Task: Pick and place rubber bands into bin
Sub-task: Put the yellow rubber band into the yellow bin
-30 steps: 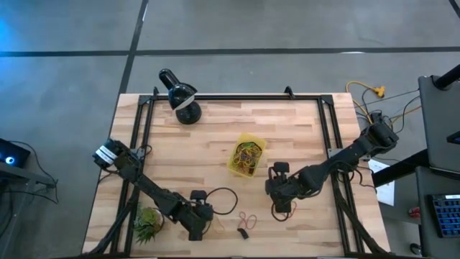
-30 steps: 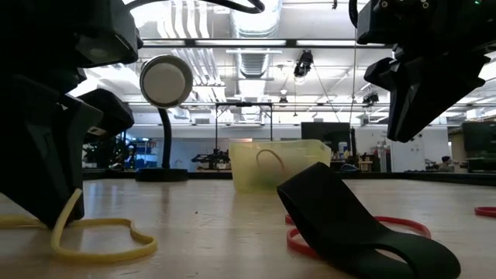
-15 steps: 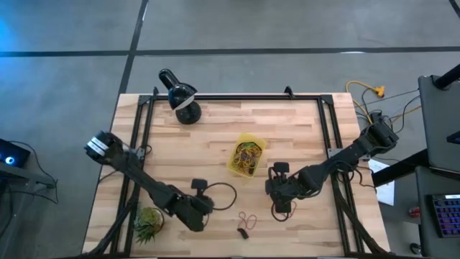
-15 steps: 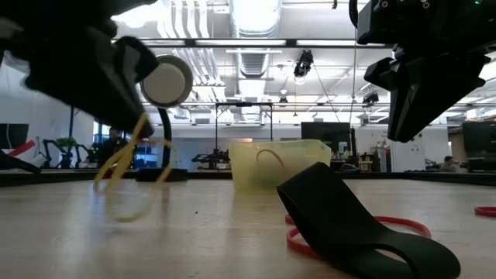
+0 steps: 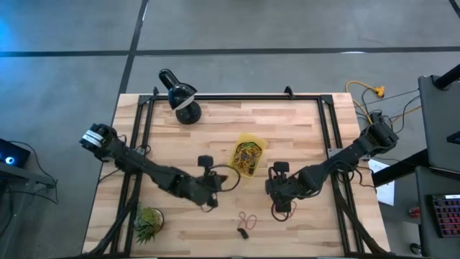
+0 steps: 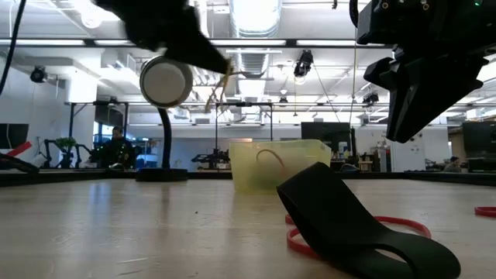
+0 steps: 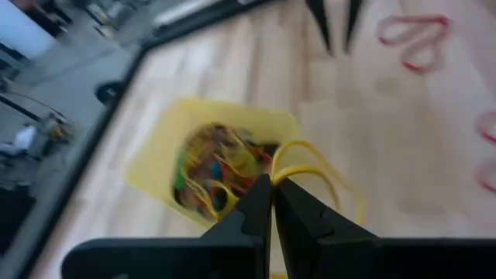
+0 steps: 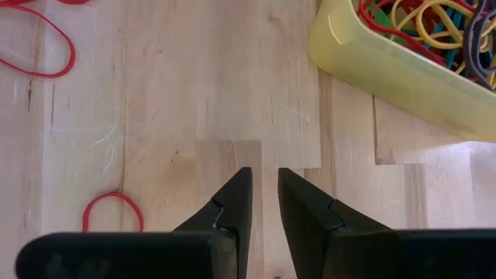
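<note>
The yellow bin (image 5: 246, 156) stands mid-table, full of coloured rubber bands (image 7: 208, 167). My left gripper (image 7: 273, 188) is shut on a yellow rubber band (image 7: 314, 167), in the air just near-left of the bin (image 7: 167, 147); in the low view it (image 6: 211, 60) is high up with the band (image 6: 217, 87) below it. My right gripper (image 8: 264, 194) hovers open above bare wood to the right of the bin (image 8: 387, 66), with nothing between its fingers. Red bands (image 5: 248, 217) and a black band (image 5: 243, 232) lie flat on the table near the front edge. My left gripper pinches the yellow band at one spot of its loop (image 7: 280, 177) between its two fingertips. The fingers slant down toward the bin. The band is lifted clear of the table, and the rest of the loop (image 6: 218, 91) hangs slack below and beyond the fingertips.
A black domed lamp (image 5: 181, 95) stands at the far left, and a small spiky green plant (image 5: 147, 221) at the near left corner. Red bands (image 8: 114, 211) lie under the right gripper. A wide black band (image 6: 349, 225) lies close to the low camera.
My left gripper has risen from the table near the front edge and swung toward the far right, toward the bin, tipping up nearer to level. The yellow band, which partly lay on the table, now hangs clear of it.
</note>
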